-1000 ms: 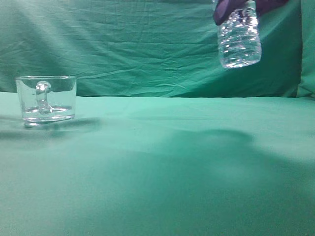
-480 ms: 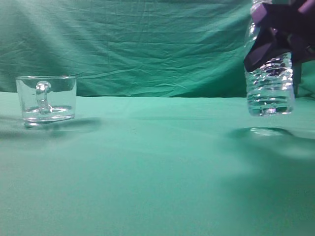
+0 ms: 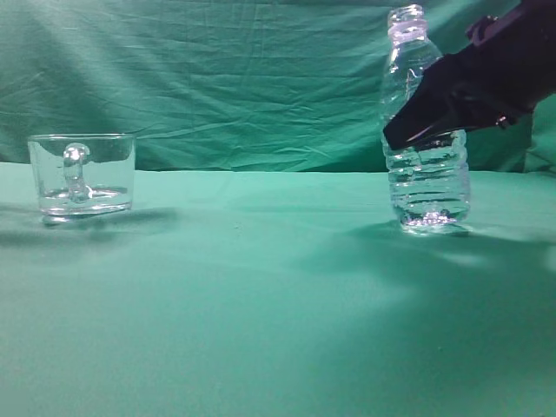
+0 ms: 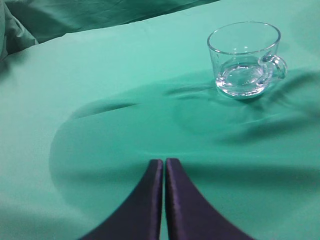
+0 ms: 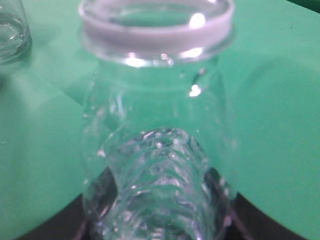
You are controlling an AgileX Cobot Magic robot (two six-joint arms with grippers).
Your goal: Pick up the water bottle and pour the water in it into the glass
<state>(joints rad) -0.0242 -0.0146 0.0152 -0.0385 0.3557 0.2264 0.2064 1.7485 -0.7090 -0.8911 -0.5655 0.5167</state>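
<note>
The water bottle (image 3: pixel 427 193) is clear, ribbed and uncapped. It stands upright at the right on the green cloth, its base at the cloth. My right gripper (image 3: pixel 419 130) is opening around its middle, coming in from the right. In the right wrist view the bottle (image 5: pixel 155 100) fills the frame, with dark fingers (image 5: pixel 97 192) on both sides. Water shows as glints in its lower body. The glass (image 3: pixel 82 174) with a looped handle stands far left. My left gripper (image 4: pixel 164 162) is shut and empty, over bare cloth short of the glass (image 4: pixel 245 57).
A green cloth (image 3: pixel 261 295) covers the table and a wrinkled green backdrop (image 3: pixel 243 78) hangs behind. A wide stretch of cloth lies between the glass and the bottle. The glass's edge shows at the top left of the right wrist view (image 5: pixel 10 30).
The right gripper has carried the bottle down from the top of the view to the cloth. The glass has not moved.
</note>
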